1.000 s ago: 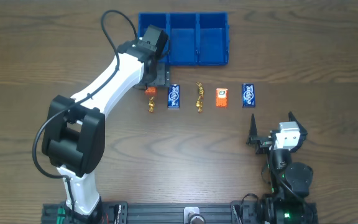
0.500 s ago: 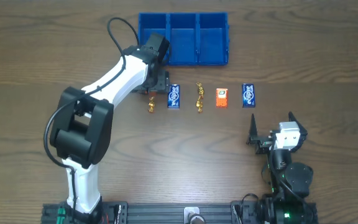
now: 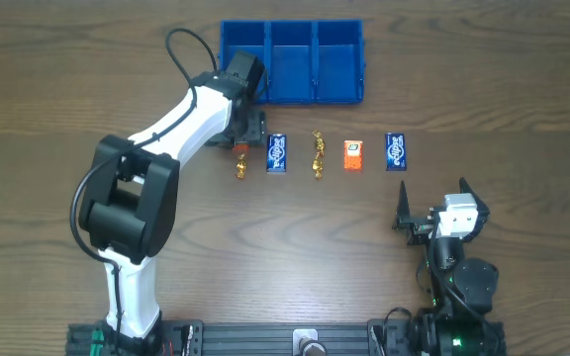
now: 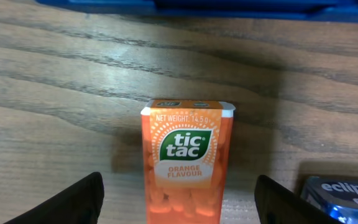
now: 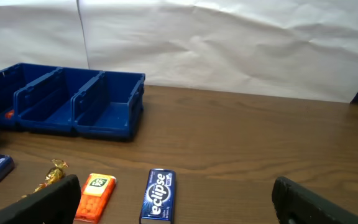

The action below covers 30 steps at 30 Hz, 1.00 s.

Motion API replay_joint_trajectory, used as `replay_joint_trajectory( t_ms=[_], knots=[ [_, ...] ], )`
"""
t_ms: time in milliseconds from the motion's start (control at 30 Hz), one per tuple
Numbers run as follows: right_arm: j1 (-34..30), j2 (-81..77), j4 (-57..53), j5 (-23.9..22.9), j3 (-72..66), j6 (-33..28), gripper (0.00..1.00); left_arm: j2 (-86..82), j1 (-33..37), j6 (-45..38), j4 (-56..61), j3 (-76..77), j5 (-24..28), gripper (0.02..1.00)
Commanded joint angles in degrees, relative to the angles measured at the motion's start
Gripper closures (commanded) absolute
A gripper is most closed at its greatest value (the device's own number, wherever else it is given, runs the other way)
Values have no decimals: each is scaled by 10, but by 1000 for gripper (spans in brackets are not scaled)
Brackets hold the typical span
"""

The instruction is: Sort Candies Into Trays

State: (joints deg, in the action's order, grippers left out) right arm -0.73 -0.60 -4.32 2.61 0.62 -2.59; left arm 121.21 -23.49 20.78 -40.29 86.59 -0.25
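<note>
Left gripper (image 4: pixel 179 208) is spread wide with the orange candy box (image 4: pixel 188 155) lying in its gap, but the blue pack (image 4: pixel 344 193) just outside could get bumped if it drifts sideways closing.

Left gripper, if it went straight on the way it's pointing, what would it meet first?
Most likely the orange candy box, lying on the table straight ahead of the left gripper, centred between its open fingers. The blue tray sits farther on. The remaining gap is hard to judge.

Orange candy box (image 4: pixel 188 162), blue tray (image 3: pixel 292 97)
</note>
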Motion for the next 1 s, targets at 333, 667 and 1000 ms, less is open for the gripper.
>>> replay_joint_trajectory(
  t_ms=[333,667,1000],
  knots=[
    [1,4,-3,0,-2,-5,3,20,2,0,1,-1,8,487],
    [1,4,-3,0,-2,-5,3,26,2,0,8,-1,12,614],
    [1,4,-3,0,-2,-5,3,23,1,0,9,11,19,779]
  ],
)
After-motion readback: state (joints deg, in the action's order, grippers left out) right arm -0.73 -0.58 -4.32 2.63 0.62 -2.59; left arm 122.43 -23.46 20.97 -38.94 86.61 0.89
